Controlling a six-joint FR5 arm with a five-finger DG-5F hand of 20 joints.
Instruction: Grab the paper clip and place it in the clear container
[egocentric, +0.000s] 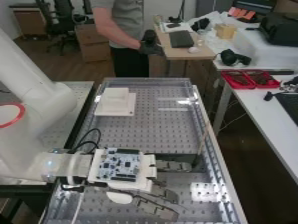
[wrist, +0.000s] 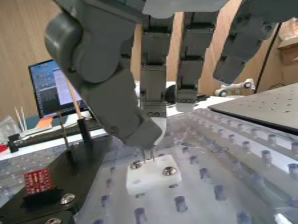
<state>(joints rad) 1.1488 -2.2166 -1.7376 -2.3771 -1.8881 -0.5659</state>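
Observation:
In the high view the hand (egocentric: 171, 165) is over the near half of the perforated bench, its fingers pointing toward the right side. In the wrist view the thumb and a finger of the hand (wrist: 153, 108) come together at their tips, pinching the top of a thin metal wire, seemingly the paper clip (wrist: 148, 154). The wire stands upright just above a small white block (wrist: 153, 176) with two screws. Its upper part is hidden by the thumb tip, and whether its lower end touches the block I cannot tell. The other fingers hang fairly straight.
Clear raised walls (egocentric: 207, 131) edge the bench. A white stepped block (egocentric: 116, 102) stands at its far left. A black strip (wrist: 58, 175) carrying a small red board (wrist: 39, 181) lies beside the white screwed block. Red trays (egocentric: 250, 79) rest on the right-hand table.

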